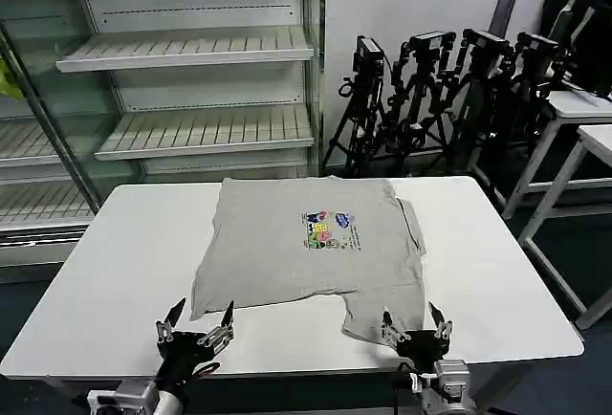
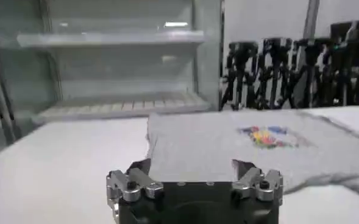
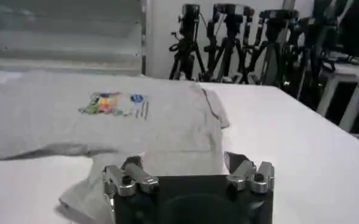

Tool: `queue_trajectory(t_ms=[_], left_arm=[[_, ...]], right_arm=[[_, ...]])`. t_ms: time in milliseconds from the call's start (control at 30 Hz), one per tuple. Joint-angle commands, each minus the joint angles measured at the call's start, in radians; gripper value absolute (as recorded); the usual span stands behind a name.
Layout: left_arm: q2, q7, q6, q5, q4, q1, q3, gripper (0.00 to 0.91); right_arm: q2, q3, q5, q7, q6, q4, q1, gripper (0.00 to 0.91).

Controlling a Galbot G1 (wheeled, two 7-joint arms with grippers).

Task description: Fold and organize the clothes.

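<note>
One light grey T-shirt [image 1: 311, 248], short-sleeved, lies flat and print-side up on a white table [image 1: 105, 262], spread across the middle and reaching toward the far edge. Small multicoloured chest print [image 1: 330, 229] sits right of the shirt's centre. Part of the garment is folded over; a sleeve or flap extends toward the near right edge of the table.

Left claw [image 1: 196, 329]: at the near edge of the table, just beside the shirt's near left corner, fingers spread wide, holding nothing. In the left wrist view the same claw [image 2: 194, 171] faces the shirt [image 2: 228, 149] with the print [image 2: 266, 136] beyond it.

Right claw [image 1: 416, 329]: at the near edge, over the near right flap of the shirt, fingers spread wide, nothing gripped. The right wrist view shows this claw [image 3: 188, 167] above the grey cloth [image 3: 136, 131].

Background: empty display shelving [image 1: 191, 80] far left; a row of black tripods [image 1: 430, 90] far right.
</note>
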Motion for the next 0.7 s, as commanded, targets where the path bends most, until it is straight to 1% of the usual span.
queue_trajectory(t_ms=[33,267,433,467,500,533,567,600,633,667,700], left_arm=[[0.028,-0.024,0.095,-0.115,0.138,-0.113,-0.006,0.907],[0.036,-0.037,0.110,-0.125,0.214,-0.167,-0.011,0.907],[0.037,-0.038,0.118,-0.151,0.231,-0.187,-0.004,0.897],[0.036,-0.038,0.120,-0.151,0.234,-0.194,-0.002,0.705],[0.036,-0.038,0.121,-0.153,0.241,-0.202,-0.003,0.373],[0.036,-0.038,0.121,-0.154,0.246,-0.205,-0.004,0.373],[0.037,-0.039,0.121,-0.157,0.252,-0.209,-0.005,0.151],[0.040,-0.039,0.119,-0.160,0.258,-0.212,-0.007,0.131],[0.040,-0.039,0.118,-0.163,0.261,-0.213,-0.007,0.121],[0.042,-0.039,0.117,-0.167,0.262,-0.213,-0.008,0.121],[0.044,-0.038,0.116,-0.171,0.264,-0.211,-0.008,0.111]], right_arm=[[0.000,-0.004,0.002,0.004,-0.018,-0.012,-0.004,0.907],[0.007,-0.005,-0.004,0.007,-0.015,-0.018,-0.006,0.907],[0.010,-0.003,-0.004,0.008,-0.017,-0.014,-0.014,0.907],[0.009,-0.003,-0.003,0.008,-0.017,-0.013,-0.017,0.907],[0.009,-0.003,-0.003,0.008,-0.018,-0.012,-0.020,0.705],[0.009,-0.003,-0.002,0.007,-0.018,-0.012,-0.022,0.584],[0.009,-0.003,-0.001,0.007,-0.019,-0.011,-0.025,0.353],[0.008,-0.004,0.001,0.006,-0.019,-0.010,-0.028,0.242],[0.008,-0.004,0.001,0.006,-0.019,-0.010,-0.029,0.040],[0.009,-0.004,0.004,0.006,-0.019,-0.010,-0.032,0.010],[0.010,-0.004,0.009,0.006,-0.019,-0.010,-0.034,0.000]])
